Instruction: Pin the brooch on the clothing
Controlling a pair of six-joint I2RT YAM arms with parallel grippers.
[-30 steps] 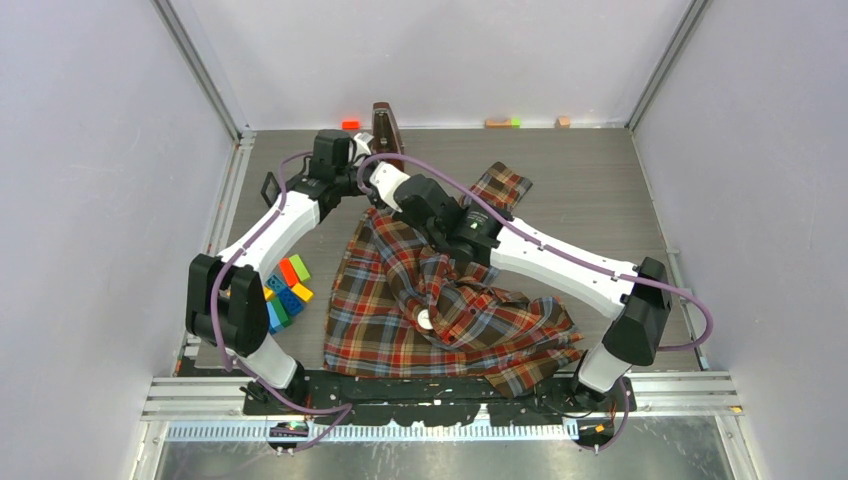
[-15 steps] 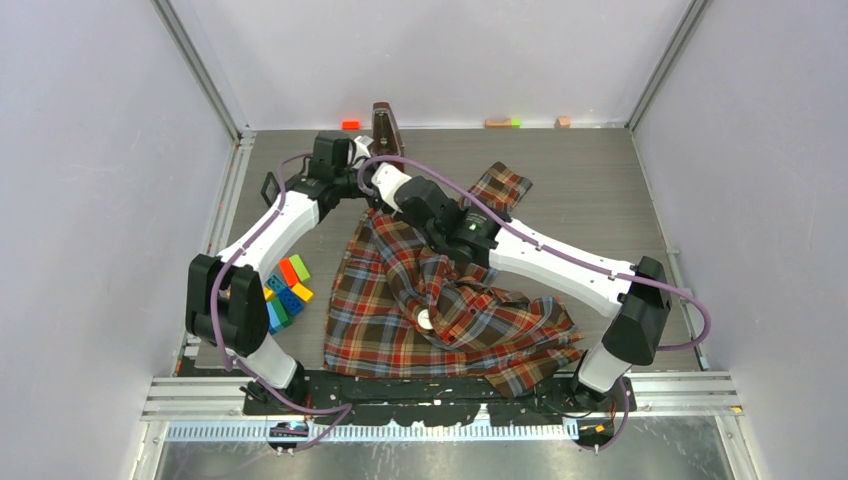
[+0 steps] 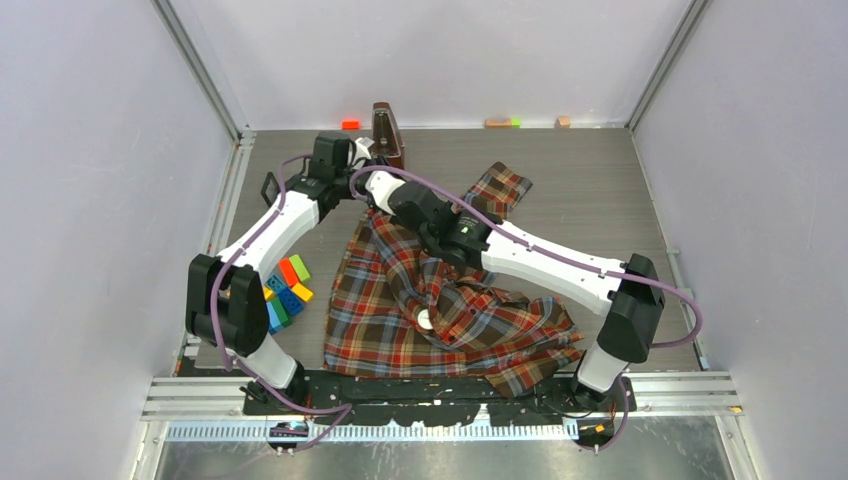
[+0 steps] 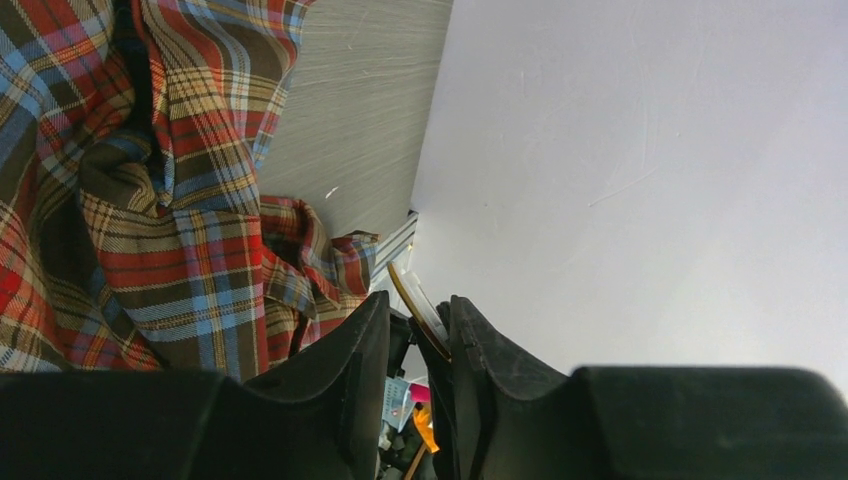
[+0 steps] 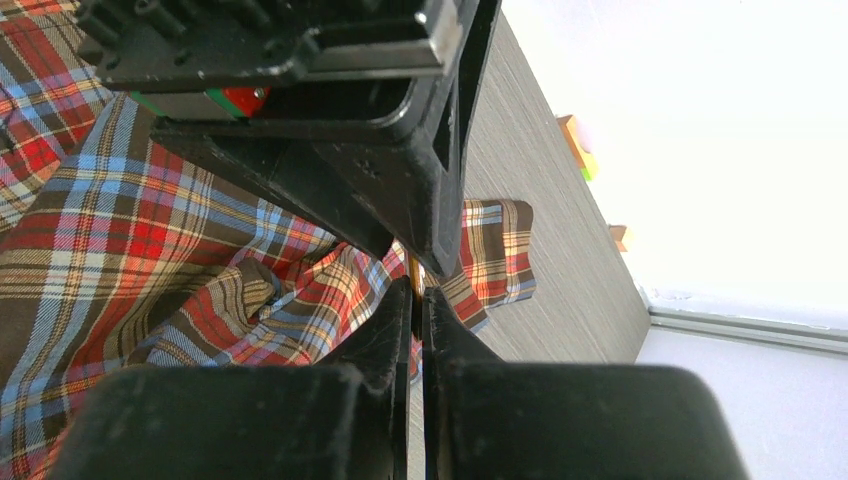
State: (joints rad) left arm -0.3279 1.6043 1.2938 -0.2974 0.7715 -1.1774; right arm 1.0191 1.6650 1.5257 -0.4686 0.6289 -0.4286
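Note:
The plaid shirt [image 3: 440,300] lies crumpled on the table, one sleeve reaching toward the back. It also shows in the left wrist view [image 4: 150,200] and the right wrist view [image 5: 150,230]. Both grippers meet above the shirt's far left corner. My left gripper [image 3: 356,166] [image 4: 412,302] is closing on the brooch [image 4: 425,308], a thin gold-rimmed disc resting against its right finger. My right gripper [image 3: 369,184] [image 5: 417,290] is shut on a thin gold edge of the brooch [image 5: 413,272], right under the left gripper's black housing [image 5: 300,60].
A pile of coloured bricks [image 3: 285,290] lies left of the shirt. A brown object [image 3: 385,125] stands at the back wall near small blocks [image 3: 350,124] [image 3: 503,122] [image 3: 563,121]. A small white round thing [image 3: 424,320] sits on the shirt.
My right arm has shifted a little to the left. The left arm and the shirt have hardly moved.

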